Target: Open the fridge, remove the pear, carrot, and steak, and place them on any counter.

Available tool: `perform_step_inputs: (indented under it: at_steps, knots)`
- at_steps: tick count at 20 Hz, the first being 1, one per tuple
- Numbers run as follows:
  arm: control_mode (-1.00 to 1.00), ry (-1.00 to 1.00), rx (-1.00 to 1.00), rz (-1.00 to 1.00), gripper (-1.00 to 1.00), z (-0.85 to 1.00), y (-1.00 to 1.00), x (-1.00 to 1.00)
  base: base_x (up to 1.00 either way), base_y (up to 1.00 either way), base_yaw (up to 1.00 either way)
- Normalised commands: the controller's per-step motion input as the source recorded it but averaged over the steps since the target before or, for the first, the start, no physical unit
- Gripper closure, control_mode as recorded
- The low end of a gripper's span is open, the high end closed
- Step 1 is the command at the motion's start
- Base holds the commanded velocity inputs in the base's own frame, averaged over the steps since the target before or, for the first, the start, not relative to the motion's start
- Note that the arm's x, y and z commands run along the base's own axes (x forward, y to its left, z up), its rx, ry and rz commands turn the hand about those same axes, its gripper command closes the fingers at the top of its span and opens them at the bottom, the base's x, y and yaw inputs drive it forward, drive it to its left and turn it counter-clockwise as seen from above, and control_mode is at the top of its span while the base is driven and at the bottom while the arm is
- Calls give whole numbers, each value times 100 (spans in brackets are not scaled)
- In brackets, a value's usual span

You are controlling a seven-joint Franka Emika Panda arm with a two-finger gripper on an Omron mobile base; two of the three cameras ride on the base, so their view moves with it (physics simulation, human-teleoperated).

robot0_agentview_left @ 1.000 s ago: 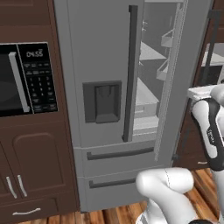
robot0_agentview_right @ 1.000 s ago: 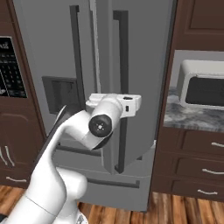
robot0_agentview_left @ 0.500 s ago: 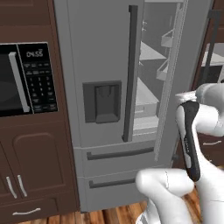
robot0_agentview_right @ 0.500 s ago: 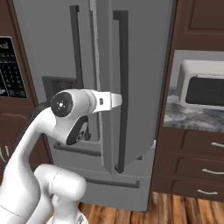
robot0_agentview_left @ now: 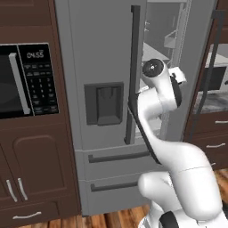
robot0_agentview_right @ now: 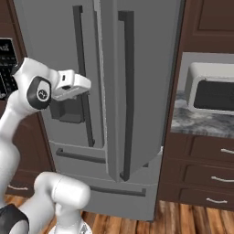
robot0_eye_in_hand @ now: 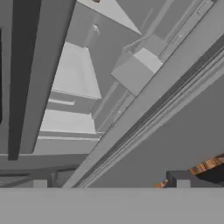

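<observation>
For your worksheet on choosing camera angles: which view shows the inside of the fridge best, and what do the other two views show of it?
The hand view: it looks through the door gap at the fridge interior's pale shelves. The left base view shows the shelves through the gap, partly behind the arm. The right base view shows the grey doors from outside, the right one ajar.

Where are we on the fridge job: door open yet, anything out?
Done: the fridge has its right door swung partly open, pale shelves visible through the gap. In hand: nothing; the gripper is open, pointing into that gap. Left: all three foods, none identifiable yet, must go to the counter.
</observation>
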Motion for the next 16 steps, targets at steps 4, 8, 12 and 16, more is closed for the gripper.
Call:
perform_step_inputs:
  at_steps: [4, 8, 12, 16]
  knots:
    - [-100, 3, -4, -12, -100, -9, 45, 89, 0, 0, 0]
    - [-100, 4, 0, 0, -100, -20, 0, 100, 0, 0, 0]
    - [-100, 10, 0, 0, -100, -30, -23, 100, 0, 0, 0]
    - [-100, -2, 0, 0, -100, -16, -72, 52, 0, 0, 0]
